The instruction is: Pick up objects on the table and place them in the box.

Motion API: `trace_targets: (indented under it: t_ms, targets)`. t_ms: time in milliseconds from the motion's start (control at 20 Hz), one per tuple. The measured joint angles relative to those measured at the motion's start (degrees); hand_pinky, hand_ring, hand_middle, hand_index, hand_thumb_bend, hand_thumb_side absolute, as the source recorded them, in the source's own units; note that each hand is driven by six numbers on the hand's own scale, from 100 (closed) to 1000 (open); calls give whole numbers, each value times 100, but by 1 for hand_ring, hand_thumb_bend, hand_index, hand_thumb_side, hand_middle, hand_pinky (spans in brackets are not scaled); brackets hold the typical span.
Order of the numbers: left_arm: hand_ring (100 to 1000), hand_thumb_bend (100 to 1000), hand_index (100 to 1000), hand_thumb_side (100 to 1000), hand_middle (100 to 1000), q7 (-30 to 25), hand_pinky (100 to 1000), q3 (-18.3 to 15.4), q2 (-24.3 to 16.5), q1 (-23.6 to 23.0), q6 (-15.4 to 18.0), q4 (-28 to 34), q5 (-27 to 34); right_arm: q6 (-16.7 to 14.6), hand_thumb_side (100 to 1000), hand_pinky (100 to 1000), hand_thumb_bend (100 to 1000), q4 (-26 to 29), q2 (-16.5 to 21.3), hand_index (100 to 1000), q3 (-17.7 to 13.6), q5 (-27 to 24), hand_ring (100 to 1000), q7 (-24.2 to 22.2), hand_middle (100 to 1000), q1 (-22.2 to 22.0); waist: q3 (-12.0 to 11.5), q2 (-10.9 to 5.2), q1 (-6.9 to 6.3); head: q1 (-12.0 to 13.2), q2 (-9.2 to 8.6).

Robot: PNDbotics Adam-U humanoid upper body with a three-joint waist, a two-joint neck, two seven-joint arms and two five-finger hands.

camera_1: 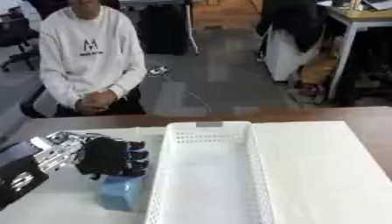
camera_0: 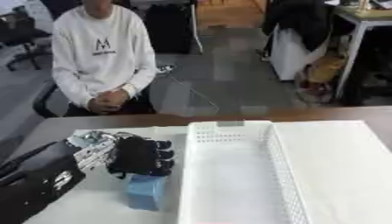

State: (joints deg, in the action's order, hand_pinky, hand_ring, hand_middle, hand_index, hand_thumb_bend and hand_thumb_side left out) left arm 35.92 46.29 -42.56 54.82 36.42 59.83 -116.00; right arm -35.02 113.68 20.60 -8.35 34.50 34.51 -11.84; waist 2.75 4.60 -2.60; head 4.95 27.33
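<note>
Now the step in hand looks like the grasp: the left hand (camera_0: 141,156) sits on top of the blue block (camera_0: 145,192), its fingers curled over the upper edge, though a full grip is not clear. The block stands on the surface (camera_0: 92,205), at nine o'clock from the white box (camera_0: 229,175). Next it needs lifting over the box wall. Nothing is visible inside the box.
</note>
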Motion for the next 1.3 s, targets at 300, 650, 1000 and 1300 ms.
trace_targets:
  t_ms: [300, 650, 1000, 1300]
  targets:
    - [782, 1000, 926, 409, 821, 0, 758, 73, 97, 0, 0, -44, -74, 0, 376, 100, 100, 0, 10, 508, -32, -131, 312, 0, 363, 65, 47, 26, -3, 40, 18]
    - [777, 1000, 915, 382, 814, 0, 756, 113, 212, -1, 0, -163, -211, 0, 376, 100, 100, 0, 11, 508, -64, -208, 311, 0, 362, 109, 79, 72, -11, 109, 17]
    - [250, 674, 448, 567, 321, 0, 157, 140, 326, -11, 0, -320, -307, 0, 376, 100, 100, 0, 14, 508, -64, -235, 311, 0, 362, 115, 83, 72, -11, 114, 17]
    - [100, 613, 400, 612, 100, 0, 100, 28, 185, -32, 0, 224, 718, 0, 376, 100, 100, 0, 14, 508, -67, -250, 311, 0, 362, 112, 59, 72, -14, 113, 17]
